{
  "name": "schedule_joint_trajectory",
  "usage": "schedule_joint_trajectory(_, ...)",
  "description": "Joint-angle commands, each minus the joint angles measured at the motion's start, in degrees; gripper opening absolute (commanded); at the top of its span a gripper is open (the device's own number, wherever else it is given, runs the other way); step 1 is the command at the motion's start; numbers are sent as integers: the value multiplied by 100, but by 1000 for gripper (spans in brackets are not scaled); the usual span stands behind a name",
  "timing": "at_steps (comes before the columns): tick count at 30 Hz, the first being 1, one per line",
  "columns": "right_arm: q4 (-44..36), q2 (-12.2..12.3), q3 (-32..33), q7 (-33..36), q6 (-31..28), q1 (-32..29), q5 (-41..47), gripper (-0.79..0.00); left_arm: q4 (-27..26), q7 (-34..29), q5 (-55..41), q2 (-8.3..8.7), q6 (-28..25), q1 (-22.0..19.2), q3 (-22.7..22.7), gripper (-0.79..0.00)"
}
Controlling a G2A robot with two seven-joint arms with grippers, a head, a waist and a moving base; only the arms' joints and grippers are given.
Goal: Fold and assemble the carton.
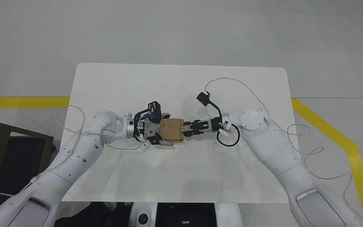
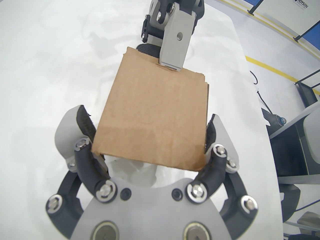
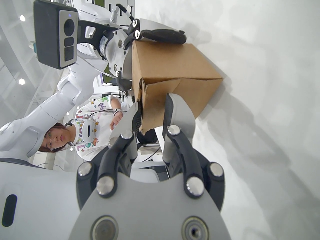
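Nearest you, your left gripper (image 2: 148,114) is clamped across the width of the carton (image 2: 160,88), bearing on both side edges. The carton, brown corrugated board already squared into a box shape, is held over the middle of the bench (image 1: 255,91) between the two arms, clear of the surface. At its far end, your right gripper (image 3: 153,106) is part open at the ragged edge of an end flap (image 3: 155,93). Expect it to be light, stiff across the panels, and quick to crush or tear at the creases. Squeeze gently, hold flat panels near corners, and take flaps close to their fold lines.
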Motion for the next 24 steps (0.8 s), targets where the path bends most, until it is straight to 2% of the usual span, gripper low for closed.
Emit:
schedule_joint_trajectory(1,-22,21,51,21,-6,-29,-4,-536,8,-12,-11,2,0,-6,7,0)
schedule_joint_trajectory(5,-131,90,212,32,9,-124,-49,-536,12,-23,-42,5,0,-9,27,0)
schedule_joint_trajectory(8,-253,147,335,15,38,-208,-148,-573,5,-37,-56,6,0,-14,45,0)
schedule_joint_trajectory(9,-293,164,366,19,57,-236,-181,-606,5,-39,-60,7,0,-16,49,0)
schedule_joint_trajectory(11,-368,191,414,16,100,-298,-218,-767,-1,-38,-59,8,0,-23,54,0)
schedule_joint_trajectory(12,-401,200,420,19,123,-332,-237,-785,4,-32,-61,8,0,-25,53,0)
schedule_joint_trajectory(24,-481,124,156,44,191,-308,-124,-785,23,-9,-47,15,0,-37,41,0)
